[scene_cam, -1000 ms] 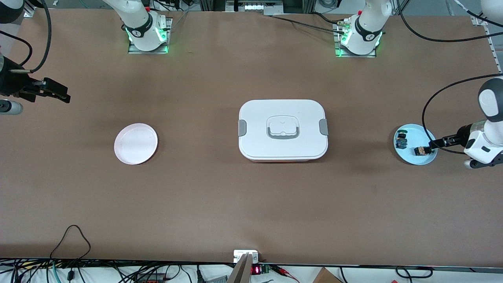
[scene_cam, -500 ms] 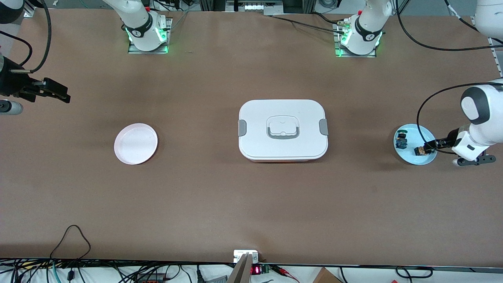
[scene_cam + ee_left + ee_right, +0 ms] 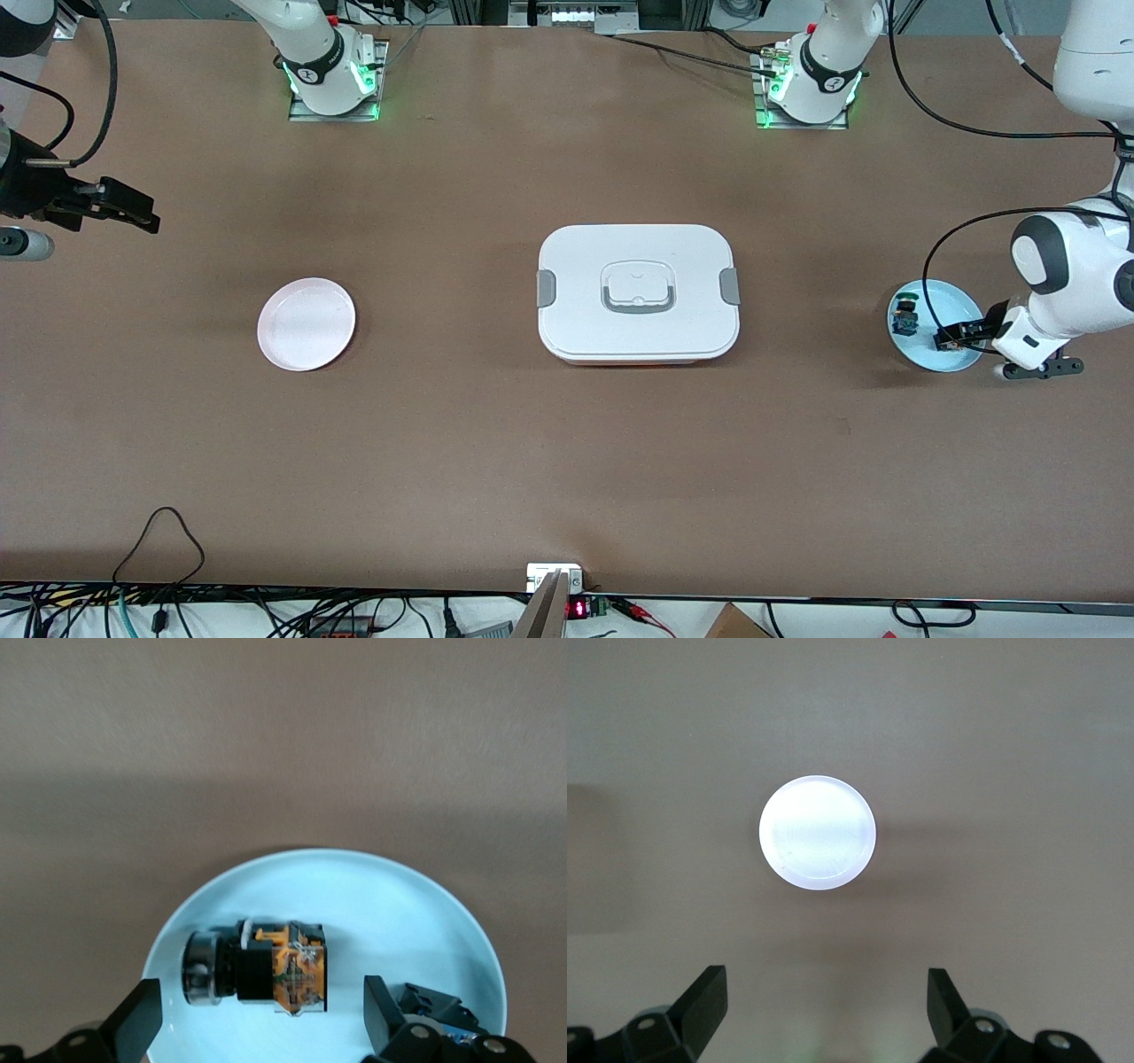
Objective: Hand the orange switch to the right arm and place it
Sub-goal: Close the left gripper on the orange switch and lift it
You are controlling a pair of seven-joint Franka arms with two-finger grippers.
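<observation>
The orange switch (image 3: 282, 966) lies on its side on the light blue plate (image 3: 390, 904), showing an orange-tan body, a black collar and a round metal-rimmed end. My left gripper (image 3: 261, 1023) is open and low over the plate, one finger on each side of the switch, neither touching it. In the front view the left gripper (image 3: 953, 336) covers most of the switch (image 3: 944, 341) on the plate (image 3: 924, 352), at the left arm's end of the table. My right gripper (image 3: 133, 214) waits open and empty (image 3: 824, 1014) above the table at the right arm's end.
A second switch with a green cap and blue body (image 3: 904, 317) lies on the same blue plate, farther from the front camera. A pink plate (image 3: 306, 323) lies toward the right arm's end and shows in the right wrist view (image 3: 818, 833). A white lidded box (image 3: 638, 292) stands mid-table.
The left arm has come down, lowering its open gripper around the orange switch. The right arm has not moved.
</observation>
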